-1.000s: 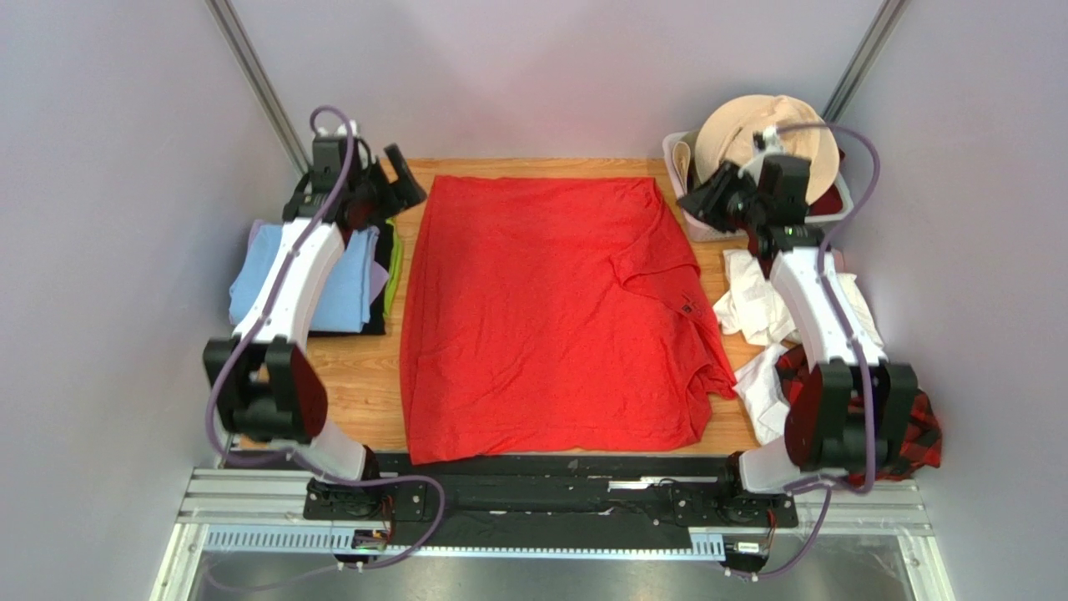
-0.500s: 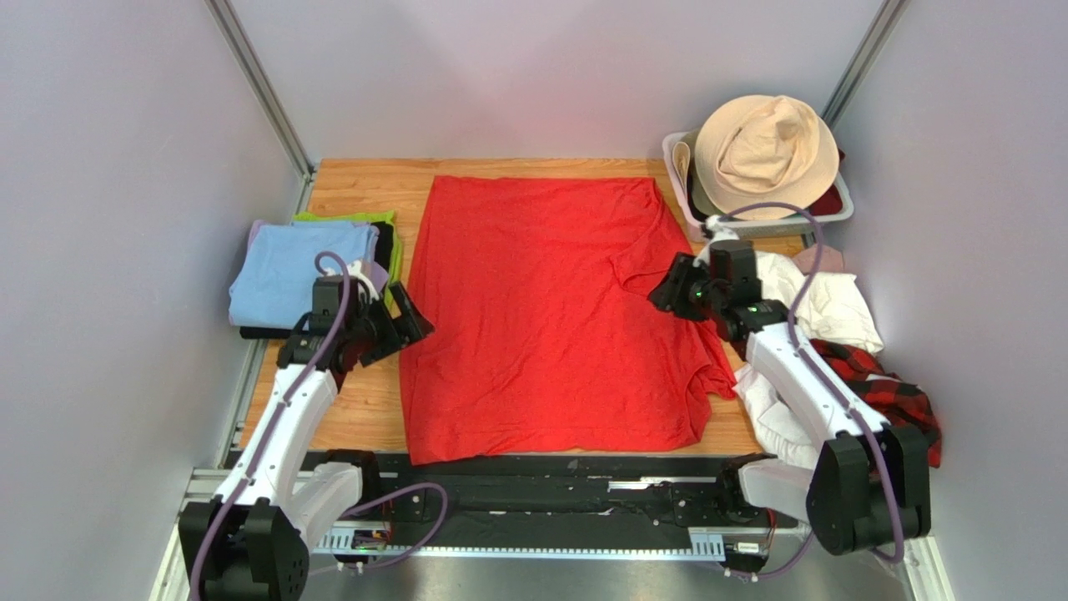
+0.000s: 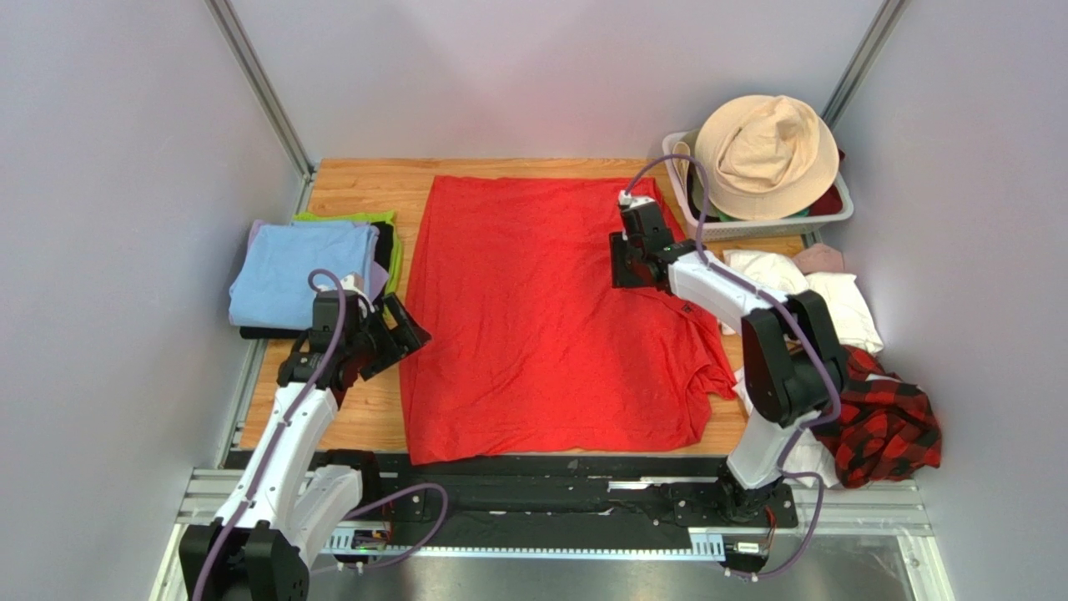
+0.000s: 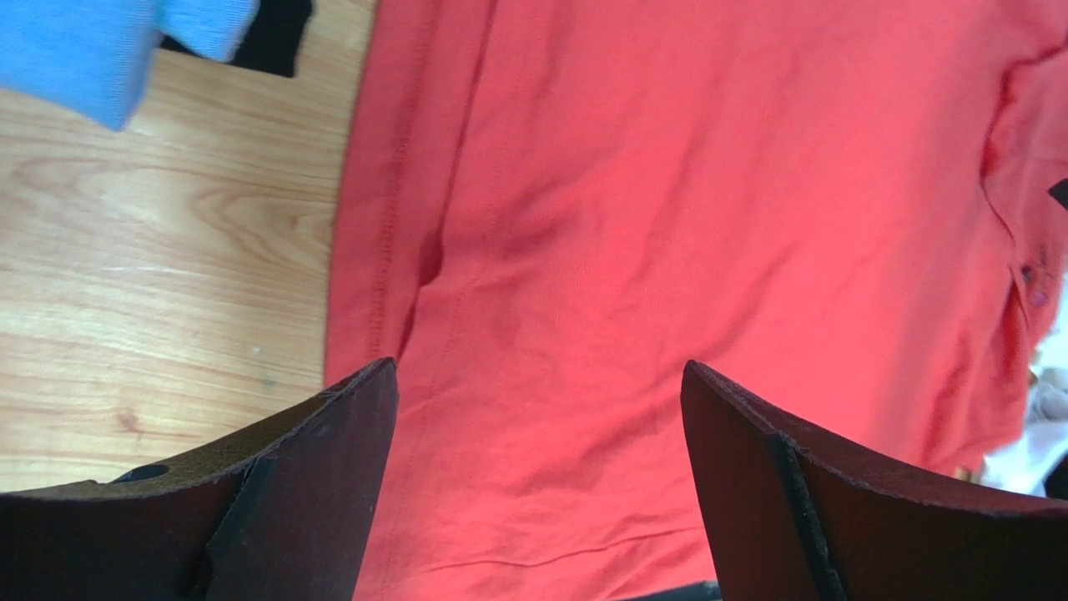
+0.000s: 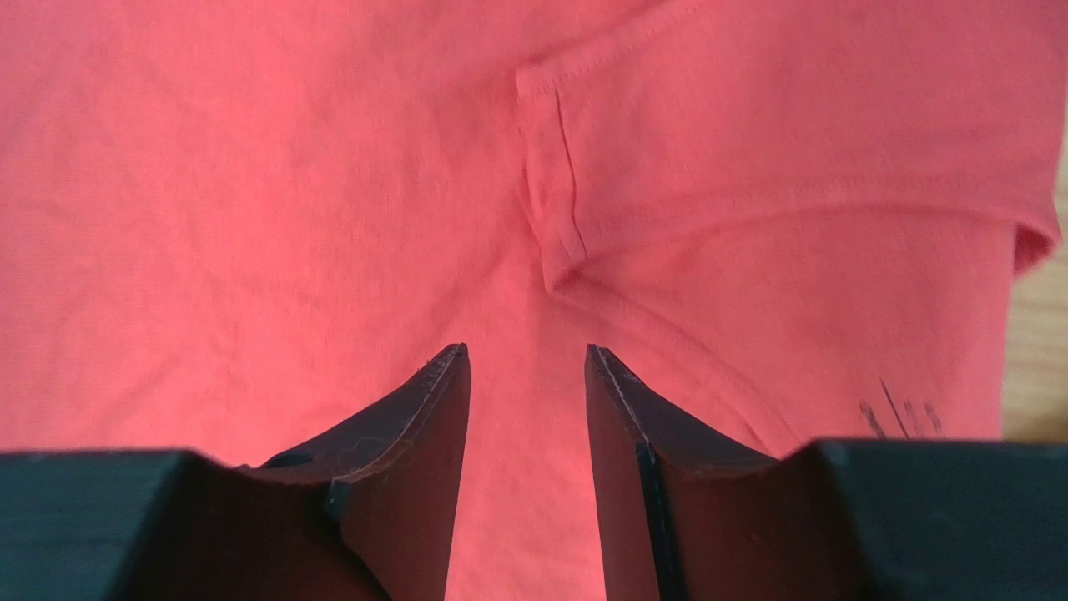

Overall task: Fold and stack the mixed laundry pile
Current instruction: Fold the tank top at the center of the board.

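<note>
Count of the laundry: one red T-shirt (image 3: 552,313), one red-and-black plaid shirt (image 3: 885,428), one small pink piece (image 3: 821,258), and white cloths (image 3: 821,301) whose number cannot be fixed, as they are bunched together. One stack of folded cloths (image 3: 301,276) is noted at the left, with light blue, green and black layers showing. One white basket (image 3: 708,228) is set at the far right corner, capped by one beige hat (image 3: 765,150).

The T-shirt is spread flat across the middle of the counter (image 3: 364,407). Its near hem is laid close to the near edge. A strip of bare wood is left between its left edge and the folded stack. One sleeve is turned in over the right side of the body. The other garments are heaped just beside its right edge, and the plaid shirt is draped past the counter's right side.

The left pincer (image 3: 411,328) is held wide apart and empty above the T-shirt's left edge. The right pincer (image 3: 622,271) is positioned over the sleeve seam, its fingers parted by a narrow gap with nothing gripped; contact with the fabric cannot be judged.

The white cloths are partly masked by the right arm. The basket's contents are partly covered by the hat. A small dark print on the T-shirt is too small to read.
</note>
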